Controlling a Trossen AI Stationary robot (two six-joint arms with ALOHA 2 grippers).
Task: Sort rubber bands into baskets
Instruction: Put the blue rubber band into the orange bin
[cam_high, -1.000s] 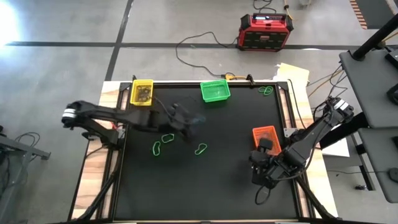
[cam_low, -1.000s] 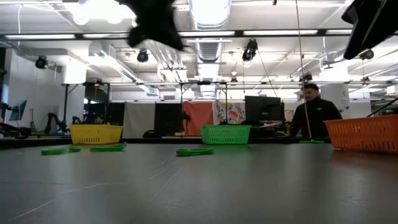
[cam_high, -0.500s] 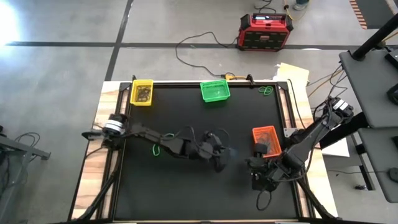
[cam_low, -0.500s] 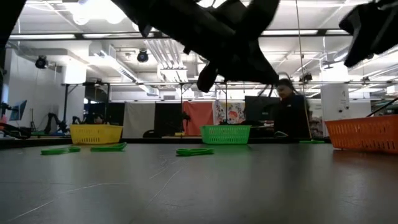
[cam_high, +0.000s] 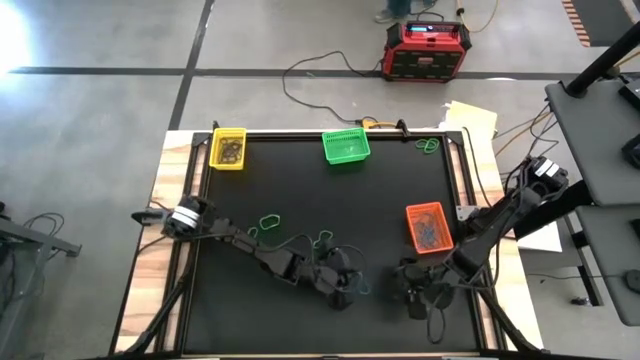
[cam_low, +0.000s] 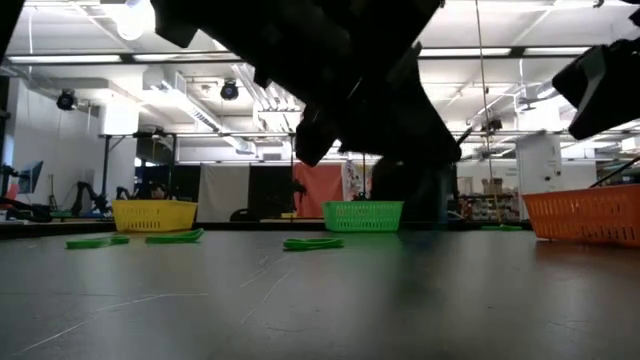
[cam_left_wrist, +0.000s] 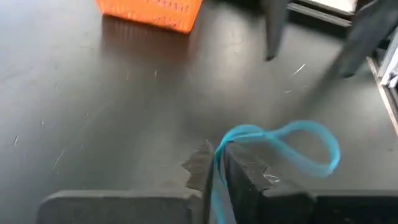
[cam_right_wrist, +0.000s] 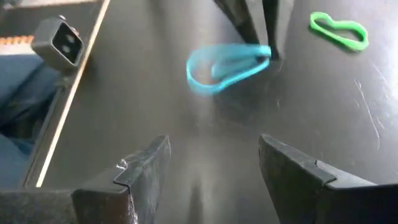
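Pinching a teal rubber band (cam_left_wrist: 283, 146) between nearly shut fingers, the left claw (cam_high: 345, 290) is hanging low over the front of the surface (cam_high: 240, 320), the loop dangling free past its tips, probably so it can be passed on or carried to a basket. Facing it, just toward the orange basket (cam_high: 427, 228), the right claw (cam_right_wrist: 211, 171) is waiting with its fingers spread wide and empty, apparently ready to receive the band. Green rubber bands (cam_high: 268, 219) are lying loose well away from the orange basket, toward the yellow basket (cam_high: 229, 148); the green basket (cam_high: 346, 147) is sitting at the far edge.
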